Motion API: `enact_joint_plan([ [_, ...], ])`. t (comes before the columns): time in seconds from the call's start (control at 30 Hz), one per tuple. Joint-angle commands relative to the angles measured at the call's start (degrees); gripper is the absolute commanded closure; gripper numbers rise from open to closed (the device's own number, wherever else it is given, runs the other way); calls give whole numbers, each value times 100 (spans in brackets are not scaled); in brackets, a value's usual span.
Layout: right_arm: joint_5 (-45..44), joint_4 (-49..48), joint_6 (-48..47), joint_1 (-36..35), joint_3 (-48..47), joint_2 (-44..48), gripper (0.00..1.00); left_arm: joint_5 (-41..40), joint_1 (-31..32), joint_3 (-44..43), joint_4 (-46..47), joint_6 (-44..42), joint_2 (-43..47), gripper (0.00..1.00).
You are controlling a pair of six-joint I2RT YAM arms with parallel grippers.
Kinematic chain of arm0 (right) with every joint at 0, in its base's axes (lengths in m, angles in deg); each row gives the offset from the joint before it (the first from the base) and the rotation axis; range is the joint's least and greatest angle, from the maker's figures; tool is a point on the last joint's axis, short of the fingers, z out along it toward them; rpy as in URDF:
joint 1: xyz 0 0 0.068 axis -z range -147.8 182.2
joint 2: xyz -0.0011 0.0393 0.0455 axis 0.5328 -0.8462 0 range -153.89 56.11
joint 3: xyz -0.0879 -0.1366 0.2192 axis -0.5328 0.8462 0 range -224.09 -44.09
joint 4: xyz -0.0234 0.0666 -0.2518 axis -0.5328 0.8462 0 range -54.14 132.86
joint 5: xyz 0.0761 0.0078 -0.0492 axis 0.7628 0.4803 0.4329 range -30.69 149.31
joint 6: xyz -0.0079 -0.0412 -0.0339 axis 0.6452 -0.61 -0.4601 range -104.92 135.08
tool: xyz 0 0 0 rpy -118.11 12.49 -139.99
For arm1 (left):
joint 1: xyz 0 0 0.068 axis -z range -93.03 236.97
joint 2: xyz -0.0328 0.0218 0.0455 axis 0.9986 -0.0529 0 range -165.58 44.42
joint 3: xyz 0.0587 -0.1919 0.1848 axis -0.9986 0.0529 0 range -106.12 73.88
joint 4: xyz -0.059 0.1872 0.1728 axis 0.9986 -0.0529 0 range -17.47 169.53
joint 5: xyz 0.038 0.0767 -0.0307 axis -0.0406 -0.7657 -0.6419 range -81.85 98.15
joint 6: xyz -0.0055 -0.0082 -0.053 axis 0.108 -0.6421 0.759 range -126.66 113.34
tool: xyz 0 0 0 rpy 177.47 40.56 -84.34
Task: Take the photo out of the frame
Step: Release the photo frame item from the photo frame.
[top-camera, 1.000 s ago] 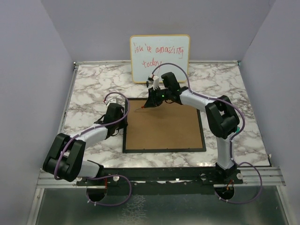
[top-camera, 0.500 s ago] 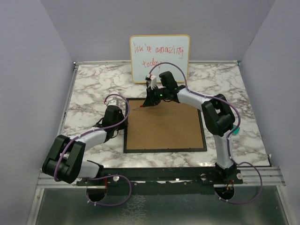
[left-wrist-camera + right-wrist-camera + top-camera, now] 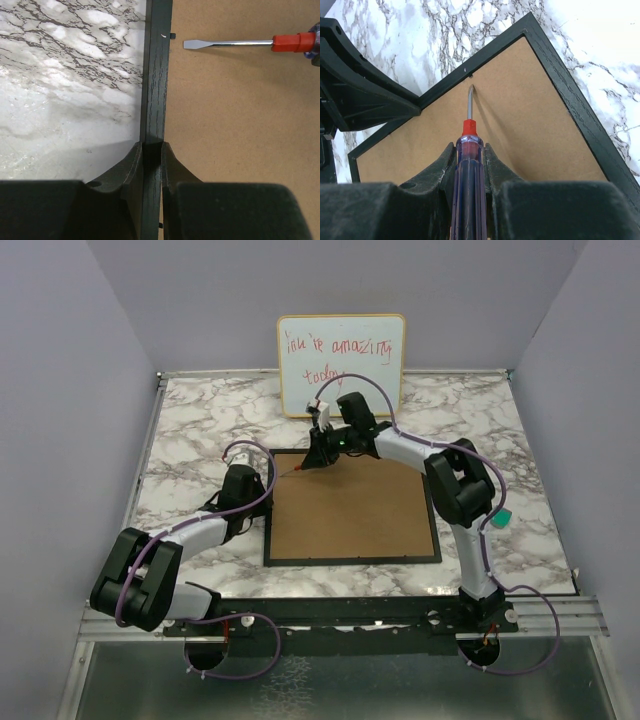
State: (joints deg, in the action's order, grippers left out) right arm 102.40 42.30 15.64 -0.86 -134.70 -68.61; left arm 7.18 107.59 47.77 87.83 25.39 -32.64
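The frame (image 3: pixel 350 560) lies face down on the table, thin black border around a brown back panel (image 3: pixel 350 510). The photo is hidden under that panel. My left gripper (image 3: pixel 152 147) is shut on the frame's left rail (image 3: pixel 156 75), one finger outside and one over the panel. My right gripper (image 3: pixel 469 147) is shut on a screwdriver (image 3: pixel 468 165) with a clear blue handle and red collar. Its flat tip (image 3: pixel 192 44) rests low over the panel, close to a small black tab (image 3: pixel 173 36) at the left rail near the far left corner.
A wood-edged whiteboard (image 3: pixel 341 362) with red handwriting leans against the back wall just behind the frame. The marble tabletop (image 3: pixel 190 430) extends left and right of the frame. A small teal object (image 3: pixel 503 518) sits by the right arm. Grey walls close in the sides.
My left jaws have closed onto the frame's left rail. My right gripper with the screwdriver has shifted slightly toward the far left corner.
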Motion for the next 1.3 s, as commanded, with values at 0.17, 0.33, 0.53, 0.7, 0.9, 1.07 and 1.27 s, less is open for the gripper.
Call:
enact_joint_plan([
  [0.17, 22, -178, 142, -35, -29, -351, 99, 530, 82, 282, -970, -81, -351, 100],
  [0.33, -6, -182, 170, -35, -123, -426, 99, 537, 82, 282, -979, -76, -330, 100],
  [0.53, 38, -181, 206, -36, -203, -525, 99, 550, 82, 282, -970, -76, -319, 100],
  [0.7, 44, -167, 199, -34, -283, -589, 99, 568, 82, 299, -942, -85, -324, 100],
  [0.9, 7, -118, 190, -35, -362, -617, 99, 574, 82, 308, -932, -85, -298, 100],
  [1.07, -161, 242, 8, -148, -707, -757, 99, 629, 82, 342, -867, -85, -296, 100],
  [1.27, -410, 720, -236, -229, -1249, -929, 99, 640, 91, 365, -847, -103, -277, 100],
])
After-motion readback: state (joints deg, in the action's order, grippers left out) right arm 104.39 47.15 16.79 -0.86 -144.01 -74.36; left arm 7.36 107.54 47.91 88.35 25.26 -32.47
